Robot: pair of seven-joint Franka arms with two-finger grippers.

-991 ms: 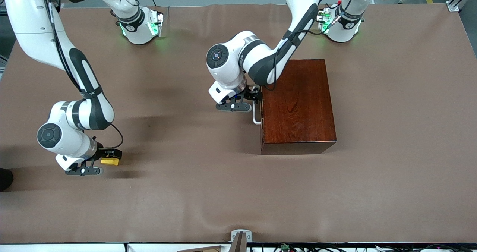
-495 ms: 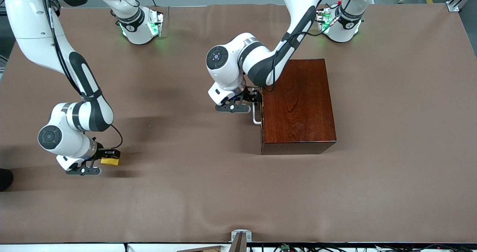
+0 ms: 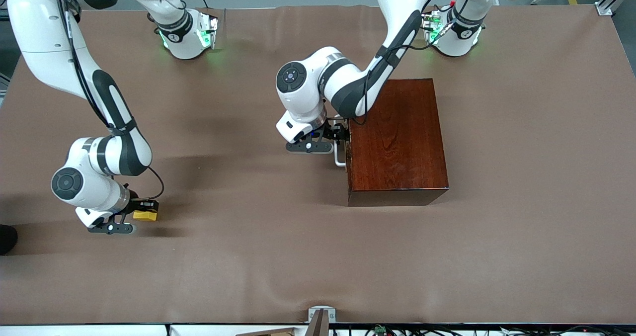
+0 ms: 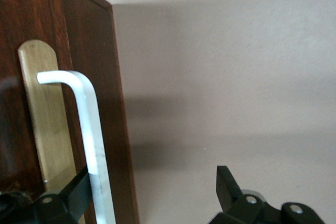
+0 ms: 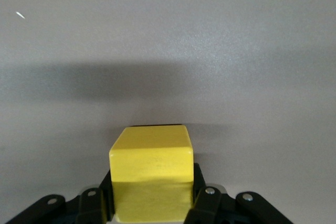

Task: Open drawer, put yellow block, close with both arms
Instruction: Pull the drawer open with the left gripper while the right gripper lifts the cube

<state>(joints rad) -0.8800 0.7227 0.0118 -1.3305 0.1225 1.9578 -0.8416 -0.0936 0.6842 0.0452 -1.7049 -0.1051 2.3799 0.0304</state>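
Note:
The yellow block (image 3: 145, 216) rests on the brown table cover near the right arm's end, and my right gripper (image 3: 142, 210) is shut on it. In the right wrist view the block (image 5: 151, 163) fills the gap between both black fingers (image 5: 200, 190). The reddish-brown box (image 3: 397, 137) stands mid-table with the drawer just starting to open. Its white bar handle (image 3: 339, 153) faces the right arm's end. My left gripper (image 3: 341, 133) is at that handle and open. In the left wrist view the handle (image 4: 92, 140) runs just inside one finger (image 4: 71, 192), with the other finger (image 4: 227, 184) well clear.
A brass plate (image 4: 44, 114) backs the handle on the dark drawer front. The brown cover (image 3: 278, 246) is bare between the block and the box and toward the front camera. A small metal bracket (image 3: 320, 313) sits at the table's near edge.
The right gripper's fingers closed onto the yellow block. The left hand shifted slightly along the drawer front at the handle. Block and box have stayed in place.

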